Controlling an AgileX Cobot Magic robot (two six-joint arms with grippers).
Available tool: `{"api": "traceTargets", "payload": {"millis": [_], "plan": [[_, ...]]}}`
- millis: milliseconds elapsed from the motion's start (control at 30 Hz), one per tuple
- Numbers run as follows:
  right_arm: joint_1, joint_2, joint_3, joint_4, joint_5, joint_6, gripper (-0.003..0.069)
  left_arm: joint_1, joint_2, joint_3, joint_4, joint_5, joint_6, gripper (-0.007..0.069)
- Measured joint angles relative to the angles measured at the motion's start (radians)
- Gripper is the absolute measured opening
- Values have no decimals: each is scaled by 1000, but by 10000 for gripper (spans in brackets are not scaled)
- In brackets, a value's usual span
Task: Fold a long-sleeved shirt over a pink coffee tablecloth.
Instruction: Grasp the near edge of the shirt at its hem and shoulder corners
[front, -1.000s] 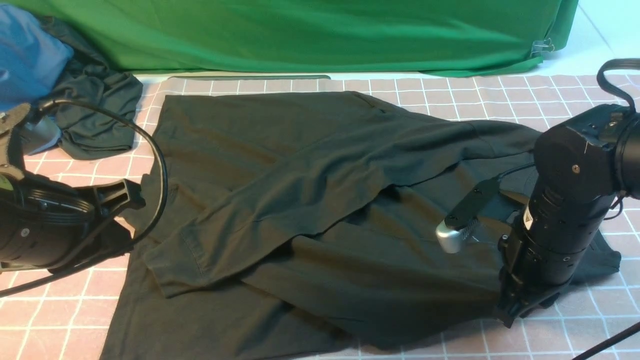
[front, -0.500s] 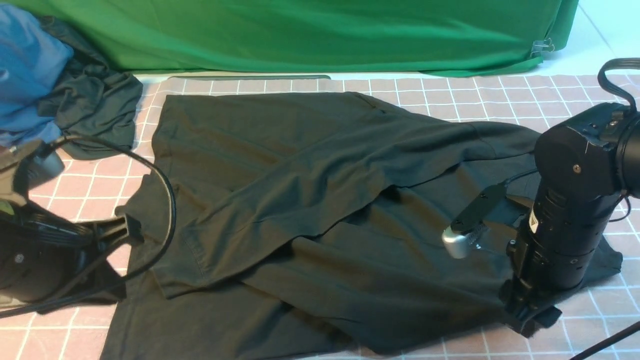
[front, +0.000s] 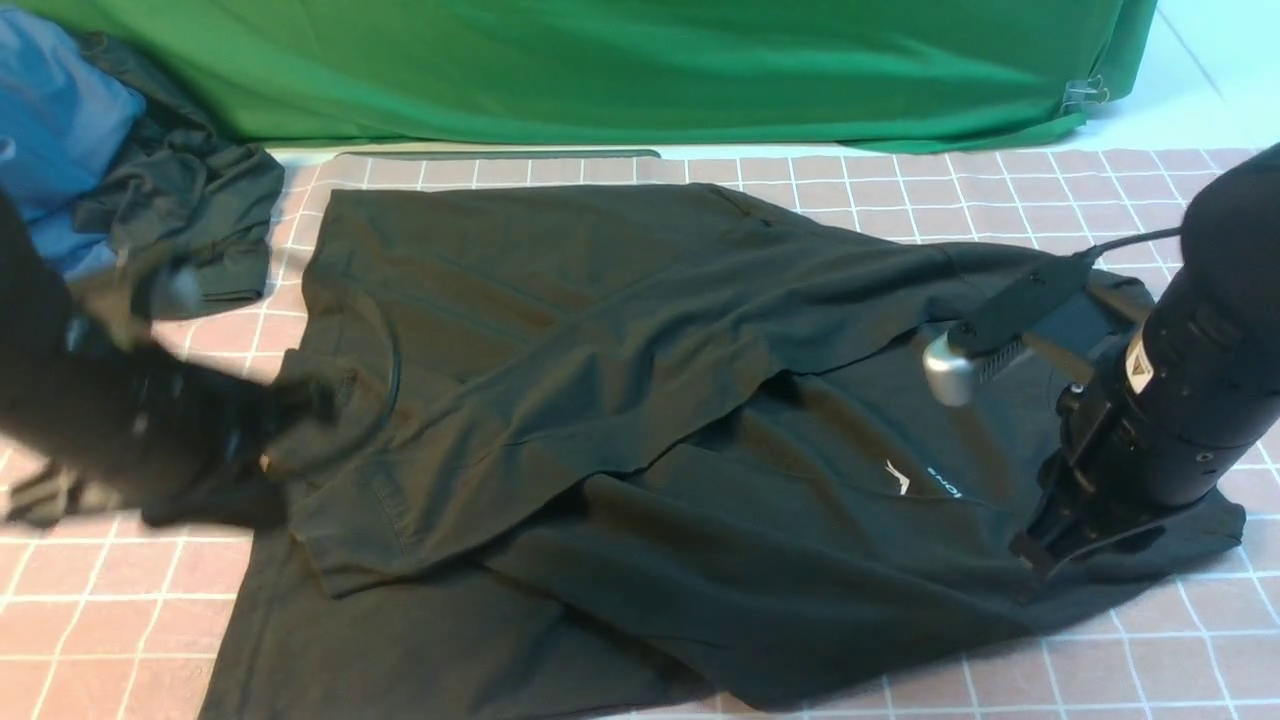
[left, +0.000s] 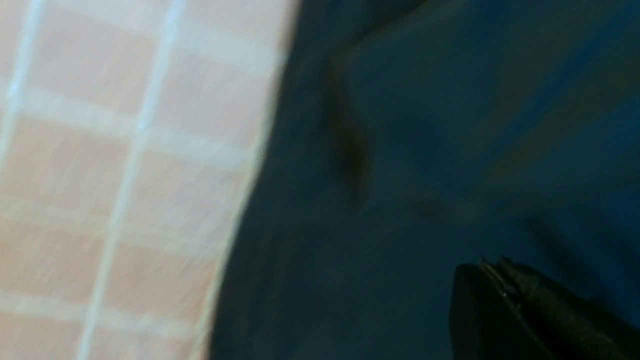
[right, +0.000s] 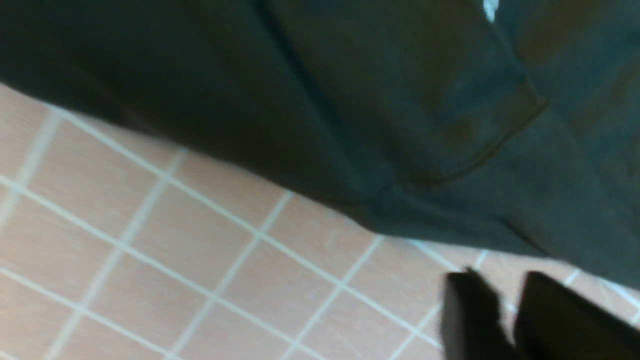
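Now that your right arm (front: 1180, 420) has swung up and back toward the far right, the white chest logo (front: 920, 480) it was covering is showing. Your left arm (front: 90, 420) has shot in as a blur at the shirt's left edge, so I'd say you're setting up the next fold. The shirt (front: 640, 400) lies spread on the pink tablecloth (front: 1000, 190), one sleeve across its body. The left gripper (left: 495, 267) is clenched right over the dark fabric, no idea if it's pinching any. The right gripper (right: 505, 285) hangs over bare pink just beside the near-right hem with a thin slit between its fingers, can't tell if that's closed.
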Motion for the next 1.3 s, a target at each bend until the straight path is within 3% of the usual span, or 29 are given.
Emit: {"api": "traceTargets", "payload": {"millis": [100,333,433,567,767,933,1033,1067,1133,1167,1300], "plan": [[0,-4,0,8,-11,-10,44,0,49,-88,0,21,-1,34],[-4,-4,0,12,-18,-17,40,19,204,-259,24,173,7,34],[-54,-4,0,30,-18,-18,36,23,223,-239,20,226,33,34],[-223,-4,0,82,19,-35,36,23,180,-91,-3,238,30,34],[-320,-4,0,122,32,-58,36,23,106,110,-13,221,48,54],[-320,-4,0,170,20,-91,36,23,96,225,48,129,9,158],[-320,-4,0,203,6,-118,36,23,95,274,69,30,-24,306],[-320,-4,0,204,4,-118,36,23,95,278,72,23,-24,306],[-320,-4,0,210,1,-120,36,23,94,326,89,-80,-59,435],[-320,-4,0,210,0,-120,36,23,94,330,91,-86,-59,435],[-320,-4,0,211,-1,-120,38,23,90,375,98,-142,-79,559]]}}
